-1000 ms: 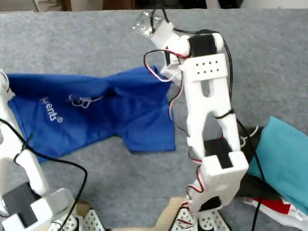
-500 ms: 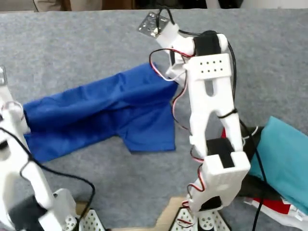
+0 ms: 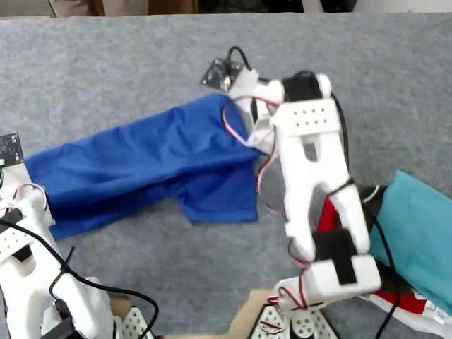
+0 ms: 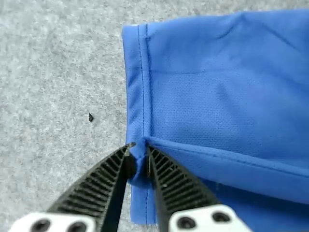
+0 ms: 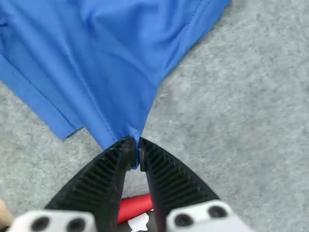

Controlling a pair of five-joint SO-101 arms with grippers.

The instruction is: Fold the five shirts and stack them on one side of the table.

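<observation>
High view, blue shirt [image 3: 148, 169] stretched across the middle of the table [image 3: 106, 63], left wrist view, its hemmed corner pinched by the left gripper [image 4: 139, 162], right wrist view, a bunched edge clamped by the right gripper [image 5: 134, 150] above the table.

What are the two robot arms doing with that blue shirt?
They are folding it. The left hand pinches one edge of the blue shirt and the right hand pinches another, so it lies partly folded across the grey table. A teal shirt lies off to the side, by the right arm.
</observation>
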